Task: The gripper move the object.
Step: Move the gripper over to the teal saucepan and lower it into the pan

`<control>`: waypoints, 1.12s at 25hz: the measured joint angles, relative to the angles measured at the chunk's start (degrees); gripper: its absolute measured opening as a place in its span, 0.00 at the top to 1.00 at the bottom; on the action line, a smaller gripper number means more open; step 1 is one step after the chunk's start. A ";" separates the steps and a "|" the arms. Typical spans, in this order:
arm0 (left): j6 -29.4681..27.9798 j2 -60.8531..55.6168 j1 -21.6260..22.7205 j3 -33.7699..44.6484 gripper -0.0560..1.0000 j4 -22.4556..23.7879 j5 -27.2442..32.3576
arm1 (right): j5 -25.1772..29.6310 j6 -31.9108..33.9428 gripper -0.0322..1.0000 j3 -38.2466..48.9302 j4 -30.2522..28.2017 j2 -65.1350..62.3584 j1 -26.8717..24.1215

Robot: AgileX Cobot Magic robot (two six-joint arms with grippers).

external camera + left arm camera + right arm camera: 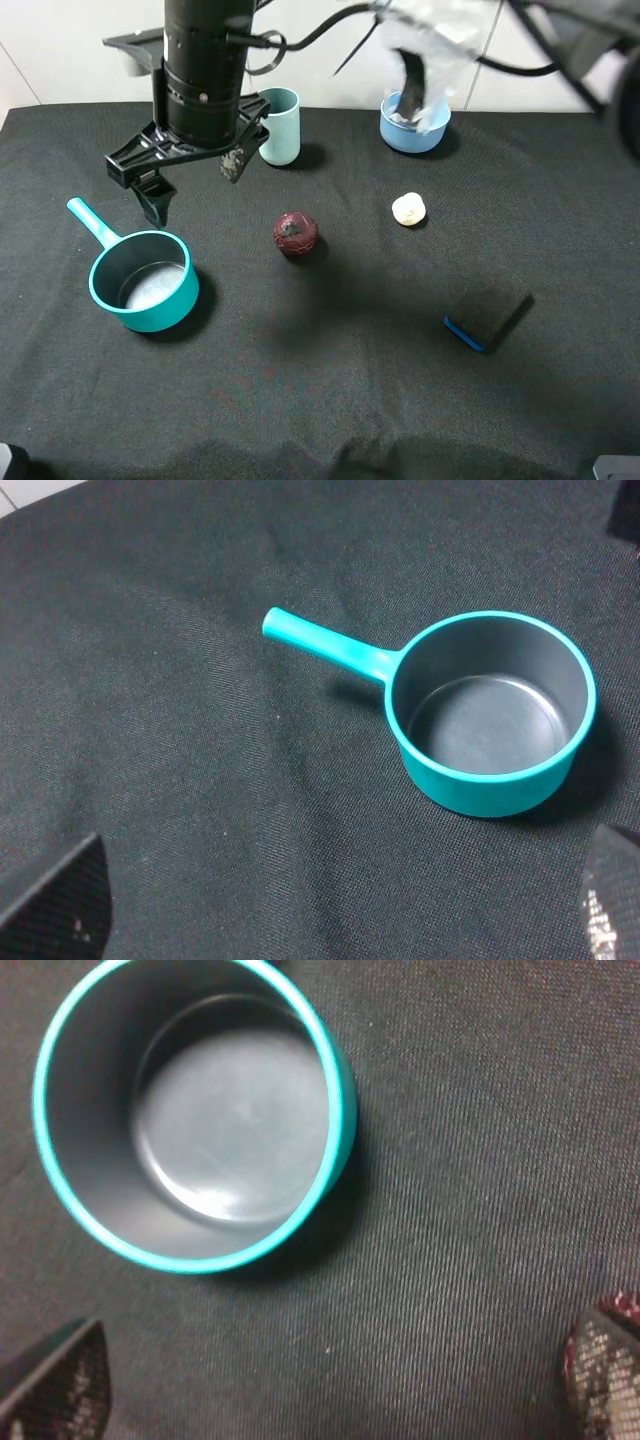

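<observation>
We see the saucepan (143, 281) upright on the left part of the black tabletop (330, 400), its handle pointing back-left and its grey inside holding nothing. The right gripper (193, 195) hangs above and just behind it, its fingers (235, 160) spread, released, grasping nothing. Behind that gripper stands the cup (279, 125); we cannot tell what is in it. At the back right, the blurred left arm half hides the bowl (414, 130) and its contents. The left gripper (330, 1390) is released too, off to the side and facing the saucepan. A ball (296, 233) lies right of the saucepan, well apart, with a pale lump (409, 209) and a block (487, 312) farther right. Bare cloth runs from the saucepan to the near edge.
</observation>
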 joint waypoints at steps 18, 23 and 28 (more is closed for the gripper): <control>0.00 0.00 0.00 0.00 0.01 0.06 0.00 | -2.26 3.34 0.30 -5.07 -2.91 9.39 0.93; 0.00 0.00 0.00 0.00 0.01 0.06 0.00 | -4.84 4.34 0.30 -5.37 -3.82 10.92 1.55; 0.00 0.00 0.00 0.00 0.01 0.10 0.00 | -7.02 4.97 0.30 -5.48 -3.99 12.37 1.55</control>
